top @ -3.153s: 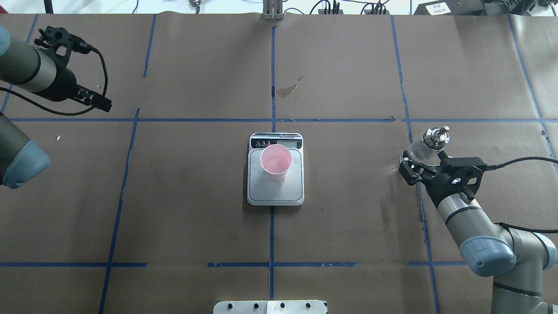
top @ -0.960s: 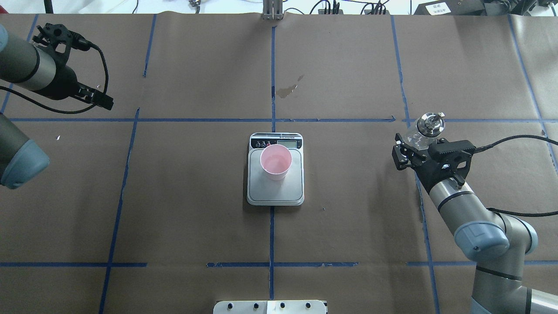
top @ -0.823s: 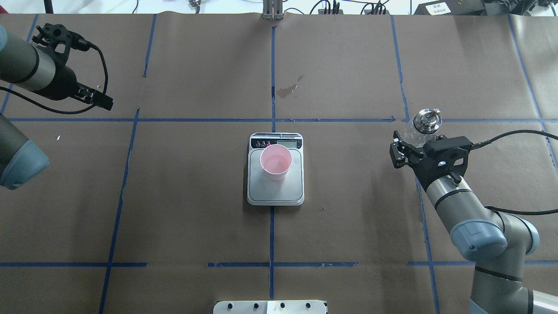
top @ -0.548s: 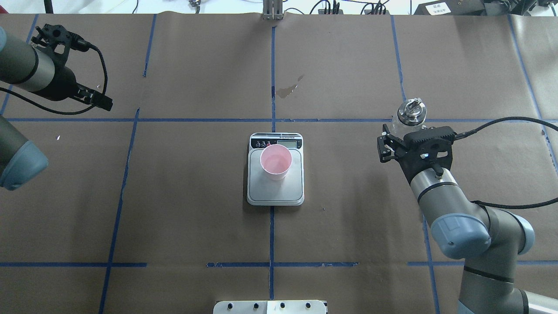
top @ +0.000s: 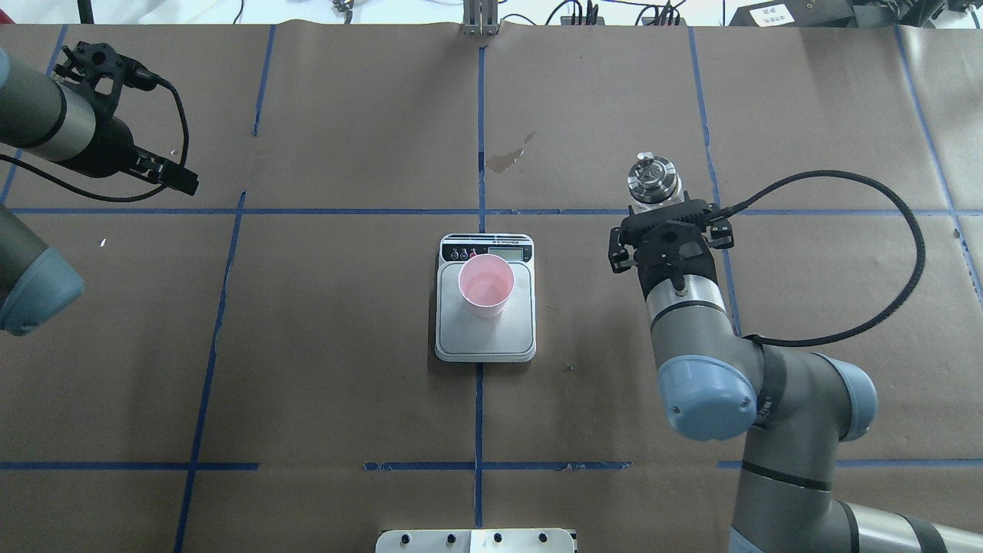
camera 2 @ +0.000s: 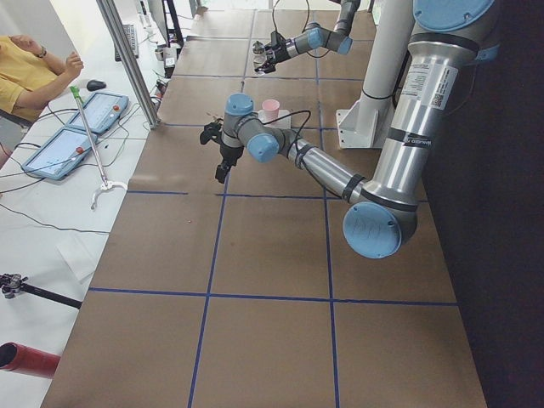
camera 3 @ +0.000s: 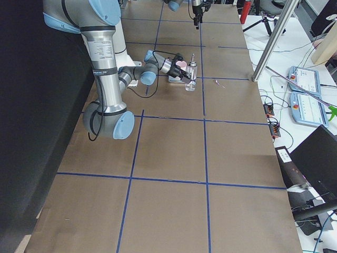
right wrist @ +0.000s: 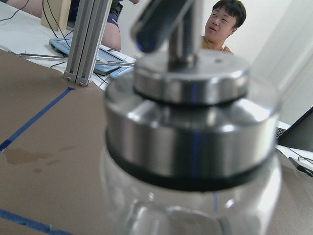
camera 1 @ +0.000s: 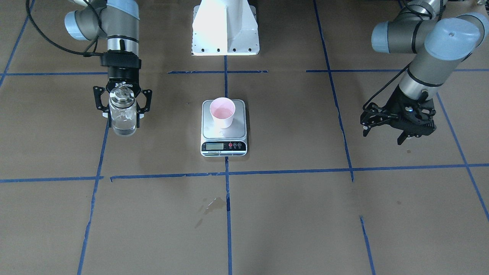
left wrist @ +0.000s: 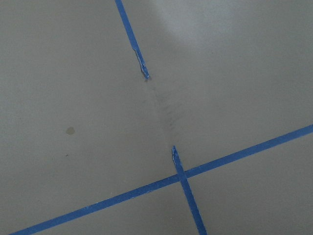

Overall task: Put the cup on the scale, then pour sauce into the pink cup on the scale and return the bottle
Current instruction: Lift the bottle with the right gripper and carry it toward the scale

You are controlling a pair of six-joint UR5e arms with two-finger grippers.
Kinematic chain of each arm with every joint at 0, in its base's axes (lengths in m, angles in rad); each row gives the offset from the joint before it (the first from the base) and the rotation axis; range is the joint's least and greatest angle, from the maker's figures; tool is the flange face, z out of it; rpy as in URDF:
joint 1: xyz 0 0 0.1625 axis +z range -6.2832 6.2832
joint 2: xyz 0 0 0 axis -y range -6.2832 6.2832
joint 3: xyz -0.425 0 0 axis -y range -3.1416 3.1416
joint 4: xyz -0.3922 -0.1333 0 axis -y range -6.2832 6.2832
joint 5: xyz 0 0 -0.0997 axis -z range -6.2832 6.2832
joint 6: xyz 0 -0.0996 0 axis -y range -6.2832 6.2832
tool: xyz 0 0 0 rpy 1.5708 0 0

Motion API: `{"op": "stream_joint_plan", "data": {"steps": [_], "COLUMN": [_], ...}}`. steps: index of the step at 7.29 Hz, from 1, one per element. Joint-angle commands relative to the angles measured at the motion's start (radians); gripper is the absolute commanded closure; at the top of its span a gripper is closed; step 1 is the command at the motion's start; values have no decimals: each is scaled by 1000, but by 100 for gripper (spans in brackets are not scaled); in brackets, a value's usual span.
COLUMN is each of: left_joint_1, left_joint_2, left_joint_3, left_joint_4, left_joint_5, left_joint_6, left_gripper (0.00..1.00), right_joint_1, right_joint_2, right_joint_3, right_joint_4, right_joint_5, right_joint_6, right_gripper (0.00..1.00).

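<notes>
Around the work I see brown paper (top: 345, 346) gridded with blue tape (top: 478, 415), a dried stain (top: 507, 160) beyond the scale (top: 485, 342), and a person (right wrist: 222, 22) past the table's far edge. Only paper and tape lie between the bottle (camera 1: 122, 118) and the scale. My right gripper (camera 1: 123, 114) clamps the bottle upright, to the scale's right. Since earlier it has carried the bottle inward from the table's right side, where it stood. The left gripper (camera 1: 382, 131) hangs spread and empty, far left. The tapered pink cup (top: 485, 286) sits unmoved on the flat steel platform. The bottle is clear glass under a shiny metal cap (right wrist: 190, 107).
</notes>
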Motion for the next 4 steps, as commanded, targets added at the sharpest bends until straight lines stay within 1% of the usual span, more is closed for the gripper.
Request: {"op": "stream_joint_plan", "data": {"steps": [1, 3, 4], "left_joint_1": [0, 0, 0], "left_joint_2": [0, 2, 2], "left_joint_3": [-1, 0, 0], "left_joint_4": [0, 0, -1], "left_joint_5": [-2, -17, -27], "left_joint_6": [0, 0, 0], "left_gripper": [1, 1, 1], "right_joint_1": [-3, -11, -26], "right_joint_2": [58, 97, 98], "right_joint_3": [-3, 0, 0], "right_joint_4": [-118, -261, -285], "right_joint_5": [-1, -20, -43], "right_joint_6": [-105, -163, -231], "right_gripper": [100, 100, 100]}}
